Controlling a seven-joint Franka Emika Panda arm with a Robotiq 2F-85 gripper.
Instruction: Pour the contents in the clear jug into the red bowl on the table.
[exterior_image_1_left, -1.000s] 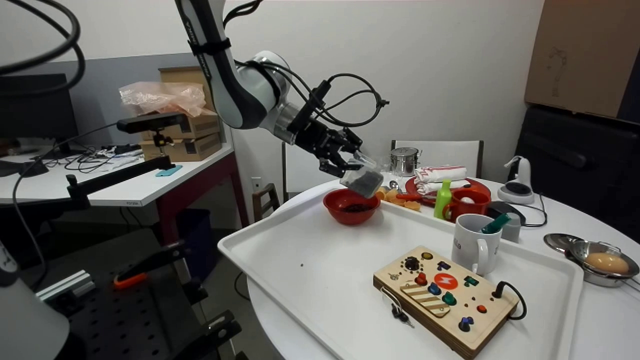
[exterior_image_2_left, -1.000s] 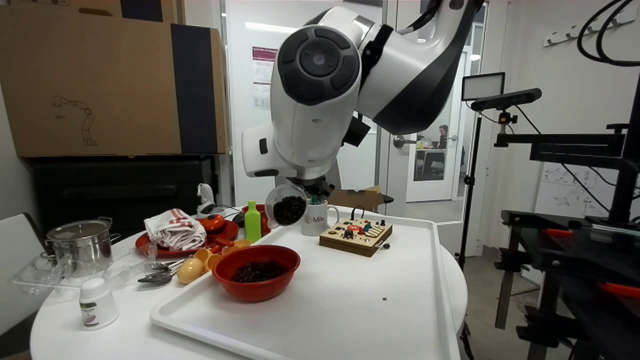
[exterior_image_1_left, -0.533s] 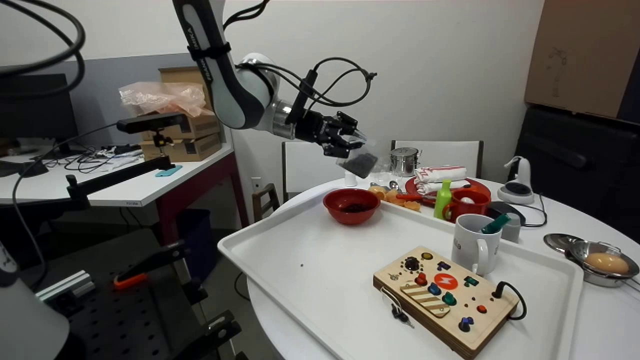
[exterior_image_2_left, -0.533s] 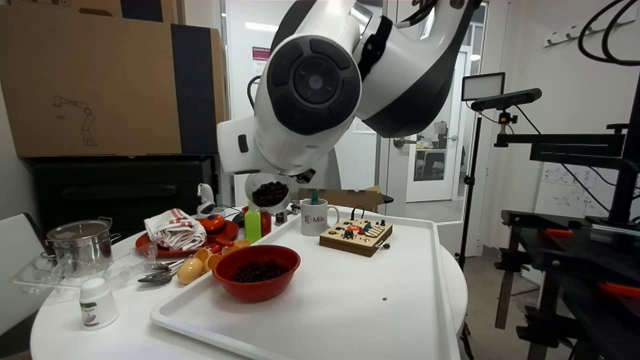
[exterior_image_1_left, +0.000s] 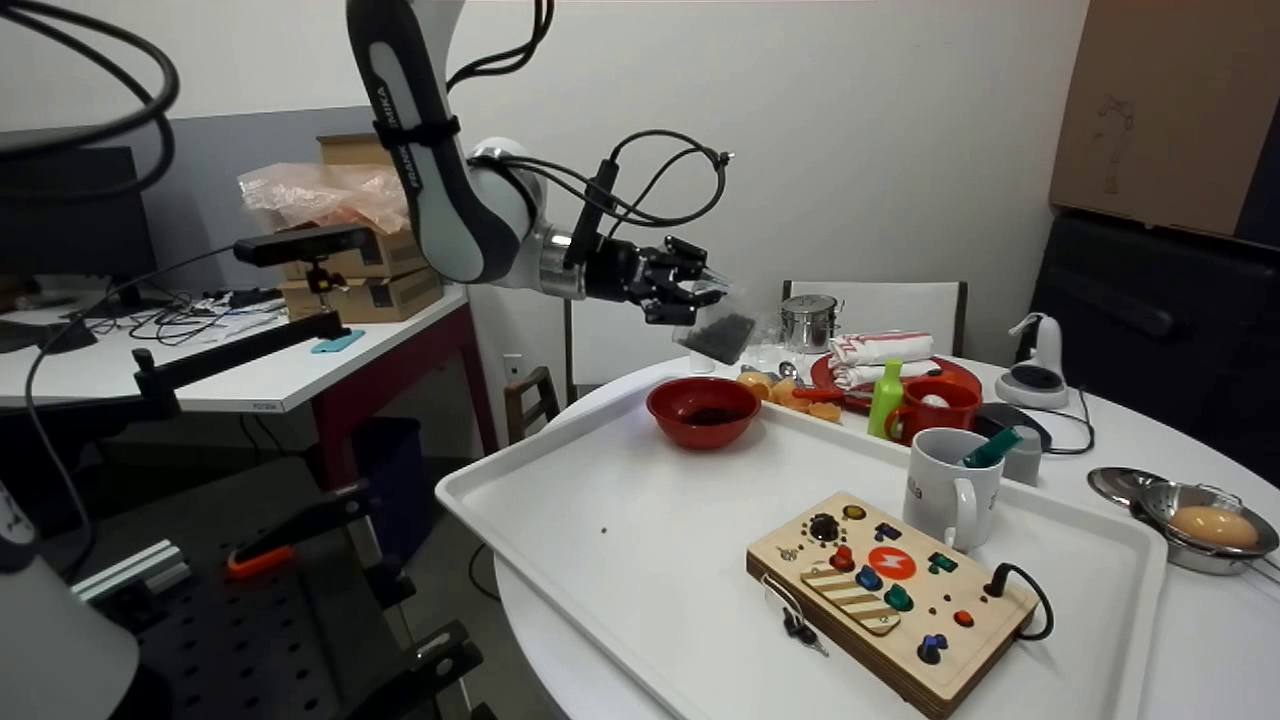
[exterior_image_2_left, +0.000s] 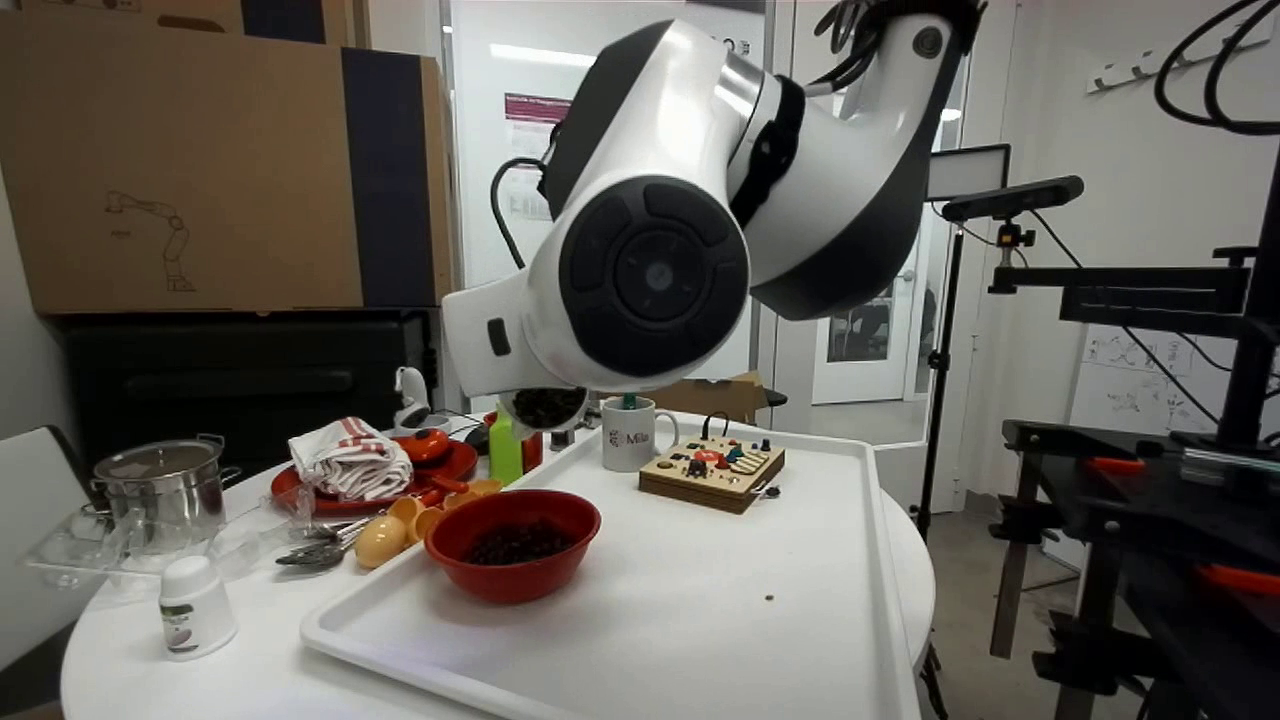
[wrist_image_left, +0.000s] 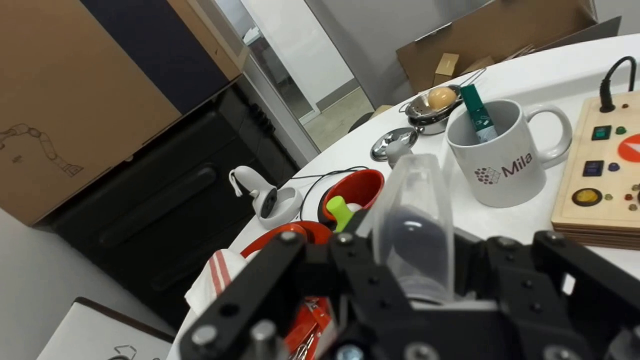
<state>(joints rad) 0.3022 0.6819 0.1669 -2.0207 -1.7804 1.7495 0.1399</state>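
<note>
The gripper (exterior_image_1_left: 690, 287) is closed on the clear jug (exterior_image_1_left: 716, 312) and holds it in the air, a little above and behind the red bowl (exterior_image_1_left: 690, 436). The jug is tilted, and dark contents (exterior_image_1_left: 726, 338) lie in its lower part. In an exterior view the jug's contents (exterior_image_2_left: 550, 406) show partly behind the arm, and the fingers are hidden. Dark pieces also lie in the red bowl (exterior_image_2_left: 510, 584) on the white rimmed tray (exterior_image_2_left: 700, 640). In the wrist view the jug (wrist_image_left: 414, 180) stands between the gripper's fingers (wrist_image_left: 417, 245); the red bowl is out of view there.
On the tray are a wooden button box (exterior_image_1_left: 880, 600) and a white mug (exterior_image_1_left: 950, 490) with a green marker. Beside the tray on the table (exterior_image_2_left: 110, 640) are a green bottle (exterior_image_2_left: 506, 445), yellow-orange toy food (exterior_image_2_left: 381, 542), a red plate with cloth (exterior_image_2_left: 350, 465), and a steel pot (exterior_image_2_left: 165, 490).
The gripper has turned a little, from slanting down to nearly level. The jug rose from close over the bowl, then sank slightly. The jug still holds dark contents; the bowl has not moved.
</note>
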